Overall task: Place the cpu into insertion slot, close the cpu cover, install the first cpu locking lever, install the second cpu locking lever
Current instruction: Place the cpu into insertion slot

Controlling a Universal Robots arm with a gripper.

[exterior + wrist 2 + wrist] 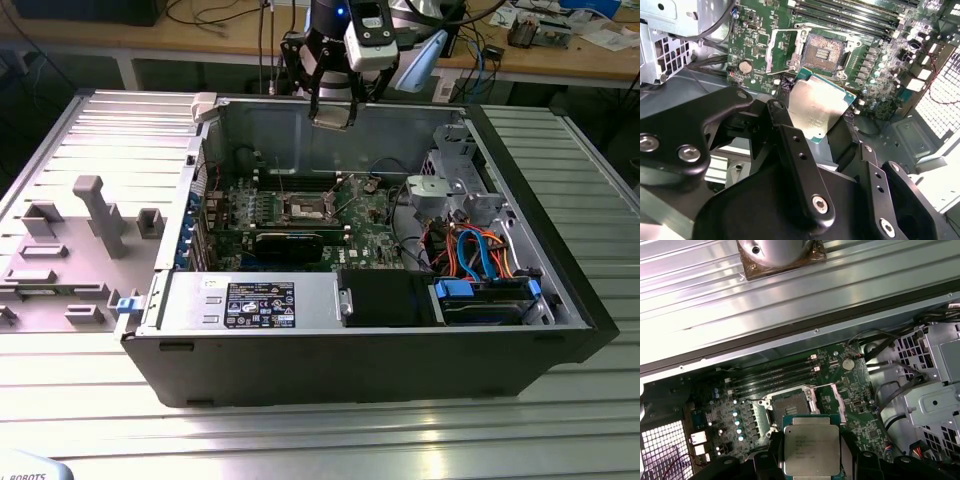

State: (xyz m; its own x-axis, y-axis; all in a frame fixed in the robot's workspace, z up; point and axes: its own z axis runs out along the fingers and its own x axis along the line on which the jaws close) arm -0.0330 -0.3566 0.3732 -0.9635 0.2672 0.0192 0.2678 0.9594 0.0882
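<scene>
My gripper (pixel 333 108) hangs above the open computer case, over its back wall, shut on the cpu (pixel 333 117). In both wrist views the cpu (pixel 817 112) (pixel 811 450) shows its silvery top between the black fingers (pixel 790 130). Below it on the green board lies the insertion slot (pixel 822 52) (pixel 790 405) (pixel 305 208), dark in the centre and with nothing in it. The cpu cover (pixel 781 50) (pixel 826 399) stands flipped open beside the slot. The cpu is well above the slot and apart from it.
Long memory slots (pixel 775 375) run beside the socket. A black expansion card (pixel 290 243) lies in front of it, with a drive cage and blue cables (pixel 480 260) on the exterior view's right. A grey fixture plate (pixel 70 240) sits left of the case (pixel 350 370).
</scene>
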